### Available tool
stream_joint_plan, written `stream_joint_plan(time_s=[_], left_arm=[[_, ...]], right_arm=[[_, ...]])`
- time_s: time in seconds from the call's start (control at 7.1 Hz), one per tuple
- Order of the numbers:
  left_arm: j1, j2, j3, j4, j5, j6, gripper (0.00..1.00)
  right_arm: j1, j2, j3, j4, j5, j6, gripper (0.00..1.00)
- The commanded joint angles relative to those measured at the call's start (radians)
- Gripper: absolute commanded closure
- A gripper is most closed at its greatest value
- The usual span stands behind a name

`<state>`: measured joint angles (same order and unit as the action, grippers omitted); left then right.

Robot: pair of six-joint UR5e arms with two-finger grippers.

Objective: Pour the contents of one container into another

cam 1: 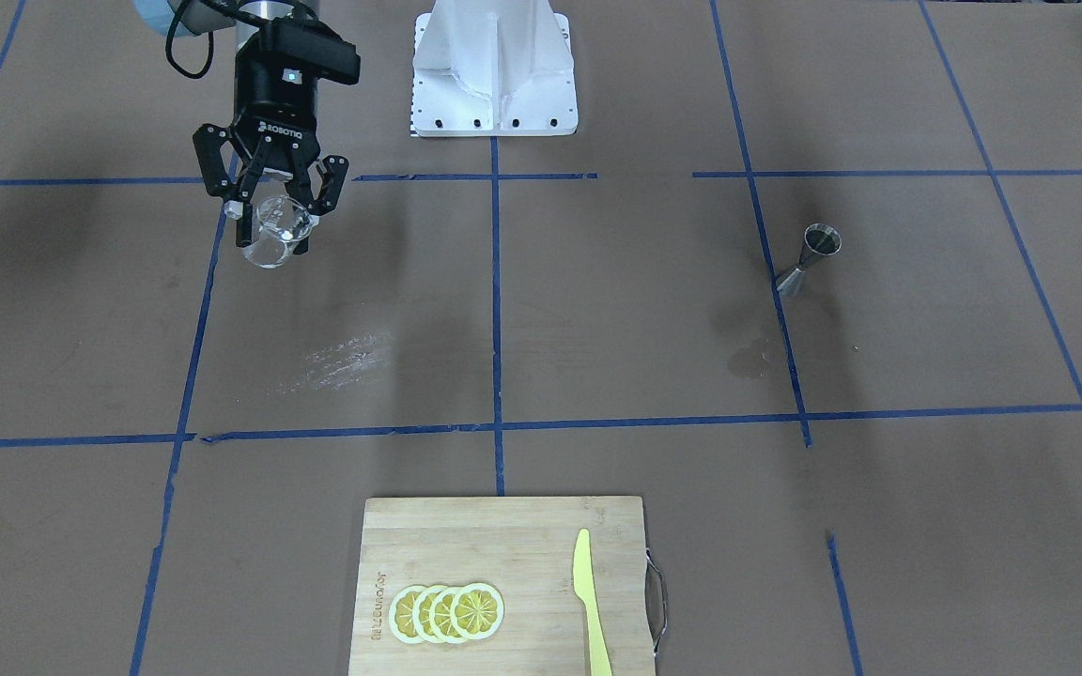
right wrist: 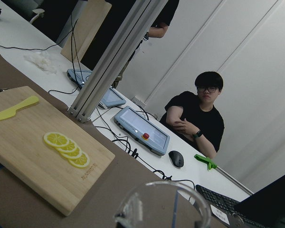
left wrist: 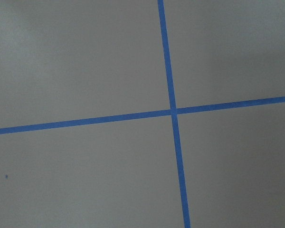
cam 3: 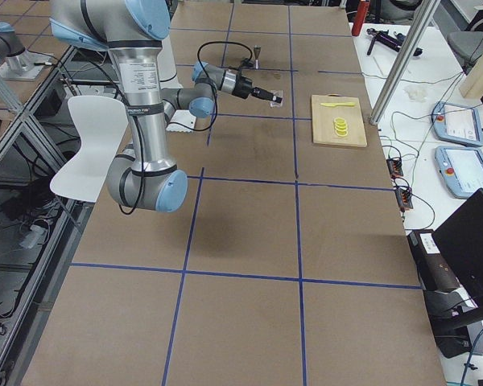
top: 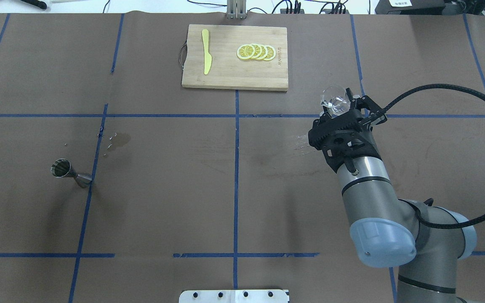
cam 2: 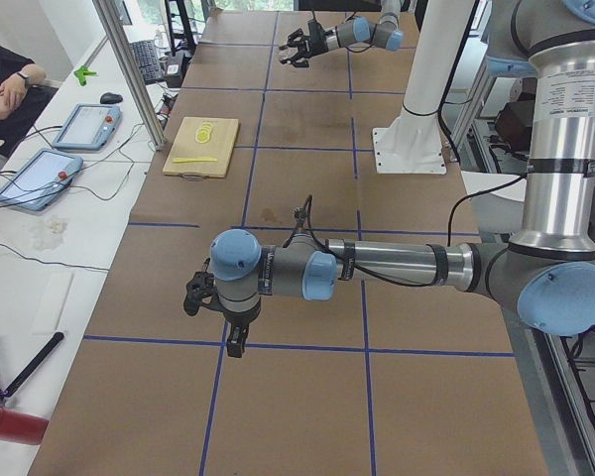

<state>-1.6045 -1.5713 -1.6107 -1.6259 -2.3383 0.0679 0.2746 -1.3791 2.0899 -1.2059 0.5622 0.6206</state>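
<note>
My right gripper [cam 1: 271, 223] is shut on a clear glass cup [cam 1: 270, 240] and holds it tilted above the table on the robot's right side, seen also in the overhead view as the gripper [top: 338, 106] with the cup [top: 334, 100]. The cup's rim [right wrist: 167, 205] fills the bottom of the right wrist view. A steel jigger [cam 1: 811, 257] stands upright far off on the robot's left side, also in the overhead view [top: 67, 171]. My left gripper [cam 2: 216, 309] shows only in the exterior left view, low over the table; it is open.
A wooden cutting board [top: 225, 75] at the table's far edge carries lemon slices [top: 256, 51] and a yellow knife [top: 206, 57]. A wet stain [top: 120, 140] lies near the jigger. The white base plate [cam 1: 494, 70] is at the robot's side. A person [right wrist: 199, 118] sits beyond the table.
</note>
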Motion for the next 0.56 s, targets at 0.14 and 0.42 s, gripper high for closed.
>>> stream_joint_plan(time_s=[0.14,0.42], left_arm=[[0.002,0.002,0.002,0.001,0.0,0.001,0.0],[0.0,0.004,0.002,0.001,0.0,0.0,0.0]], right_arm=[[-0.002,-0.179,-0.031,0.254,0.047,0.211,1.0],[-0.003,-0.222,-0.124,0.324,0.05,0.391,1.0]])
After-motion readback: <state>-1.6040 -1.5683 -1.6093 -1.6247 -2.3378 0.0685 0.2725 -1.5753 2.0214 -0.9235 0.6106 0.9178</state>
